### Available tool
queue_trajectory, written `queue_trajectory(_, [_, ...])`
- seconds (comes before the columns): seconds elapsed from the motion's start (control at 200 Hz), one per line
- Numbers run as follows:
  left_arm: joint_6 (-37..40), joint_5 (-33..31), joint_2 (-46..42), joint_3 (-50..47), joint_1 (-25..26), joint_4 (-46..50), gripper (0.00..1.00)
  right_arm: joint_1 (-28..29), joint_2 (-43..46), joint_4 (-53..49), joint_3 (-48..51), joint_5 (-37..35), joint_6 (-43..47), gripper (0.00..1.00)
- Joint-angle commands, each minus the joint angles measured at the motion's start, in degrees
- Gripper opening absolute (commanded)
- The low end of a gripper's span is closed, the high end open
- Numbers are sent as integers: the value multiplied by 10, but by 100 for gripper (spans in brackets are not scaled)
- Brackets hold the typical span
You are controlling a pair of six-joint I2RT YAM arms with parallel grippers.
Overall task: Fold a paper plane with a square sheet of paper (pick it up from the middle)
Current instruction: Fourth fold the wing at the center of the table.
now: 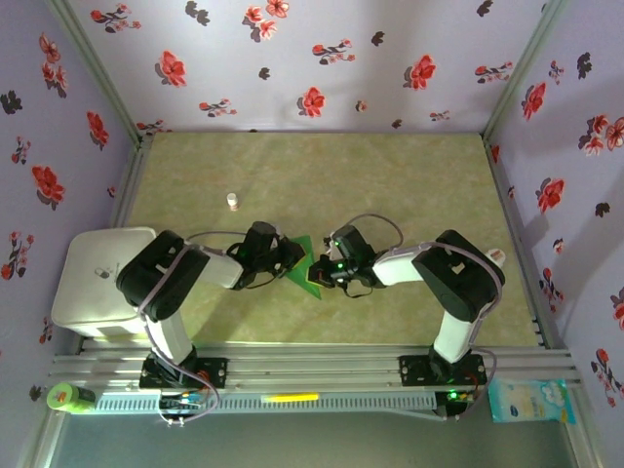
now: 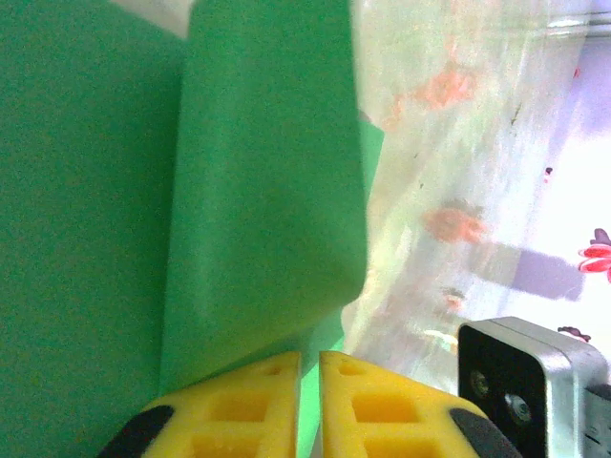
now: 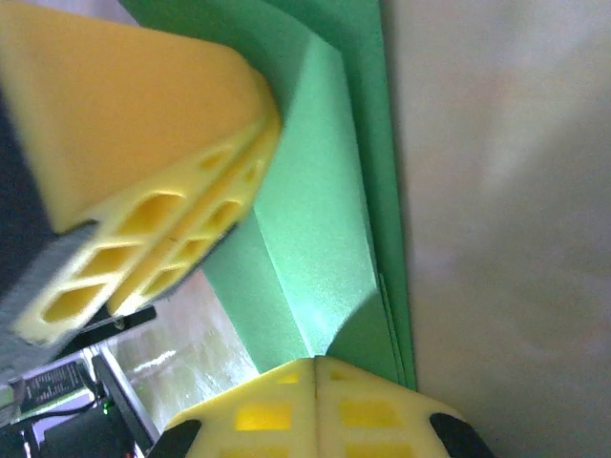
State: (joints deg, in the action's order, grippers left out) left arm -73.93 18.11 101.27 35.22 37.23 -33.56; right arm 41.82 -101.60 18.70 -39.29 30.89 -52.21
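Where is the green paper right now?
In the top view the green paper is at the near middle of the table, pinched between the left gripper on its left and the right gripper on its right.

From above I get even, soft light with faint shadows, but my left wrist view blows out at its right and the square sheet of paper [image 2: 258, 172] looks blurred

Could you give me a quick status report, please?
Left gripper shut on green paper. Right gripper shut on it too. Paper creased, mid-fold. White bottle stands clear.
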Motion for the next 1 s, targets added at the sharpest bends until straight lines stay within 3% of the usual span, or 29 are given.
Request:
queue_trajectory(0.0, [38,-14,-50,-3,0,47,15,-13,-7,-78,29,20,42,0])
queue_trajectory(0.3, [103,-18,-91,40,34,237,6,-37,-5,-114,19,44,87,0])
queue_trajectory(0.82, [110,-1,-20,82,47,210,7,-44,-7,-115,24,42,91,0])
queue_trajectory(1.0, [111,-23,-1,82,36,229,7,-44,-11,-114,30,39,88,0])
